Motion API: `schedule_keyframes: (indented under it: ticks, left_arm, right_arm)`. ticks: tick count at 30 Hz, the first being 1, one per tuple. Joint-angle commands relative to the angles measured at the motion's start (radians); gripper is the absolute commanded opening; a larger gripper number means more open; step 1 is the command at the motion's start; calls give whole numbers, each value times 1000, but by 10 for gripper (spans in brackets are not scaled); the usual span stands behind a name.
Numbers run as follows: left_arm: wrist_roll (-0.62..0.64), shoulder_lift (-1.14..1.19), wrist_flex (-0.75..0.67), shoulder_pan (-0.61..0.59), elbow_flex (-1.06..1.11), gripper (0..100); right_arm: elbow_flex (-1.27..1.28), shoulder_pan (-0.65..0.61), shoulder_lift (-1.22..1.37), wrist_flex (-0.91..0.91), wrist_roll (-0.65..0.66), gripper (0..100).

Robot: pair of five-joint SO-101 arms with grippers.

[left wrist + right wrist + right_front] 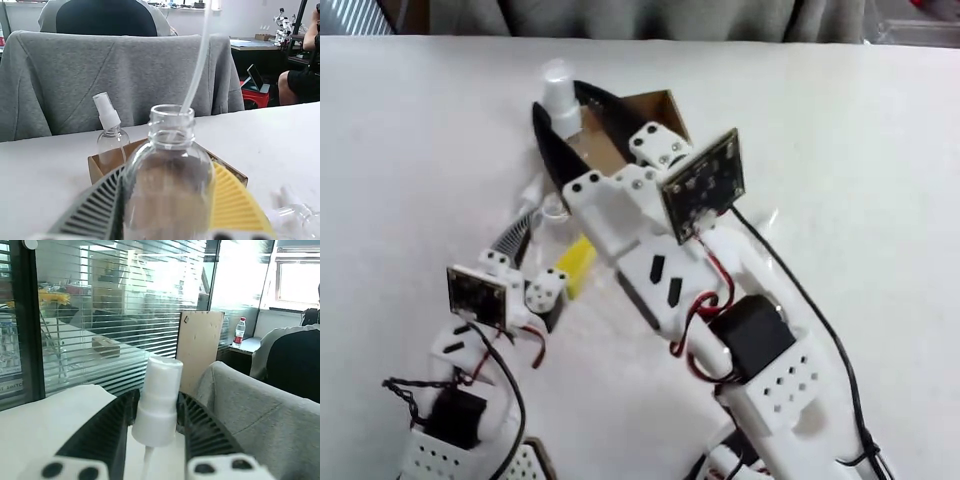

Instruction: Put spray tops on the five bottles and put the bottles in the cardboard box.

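Your left gripper [165,217] is clamped around the open bottle [170,150] and holds it upright (neck bare, no cap on it yet). Your right gripper [156,412] pinches the spray top [161,382] between its black jaws, above the bottle. The dip tube [197,60] hangs from it at a slight lean, with its lower end inside the neck. The top sits above the mouth, offset to 1 side, so I judge the descent should follow the tube's line.

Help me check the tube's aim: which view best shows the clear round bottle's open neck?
Left wrist view: the clear round bottle sits close, thin tube reaching its open neck. The high view catches a faint rim; the right wrist view faces the white spray top.
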Motion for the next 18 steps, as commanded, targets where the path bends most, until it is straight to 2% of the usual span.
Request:
schedule_keyframes:
  ticks: [1, 12, 18]
  left_arm:
    - [2, -18, -29, -7, -35, 21]
    - [3, -18, -29, -5, -35, 21]
    - [3, -18, -29, -7, -35, 21]
  right_arm:
    - [-21, -5, 5, 4, -46, 18]
    - [-9, -8, 7, 54, -57, 16]
    - [95, -5, -2, 45, -57, 16]
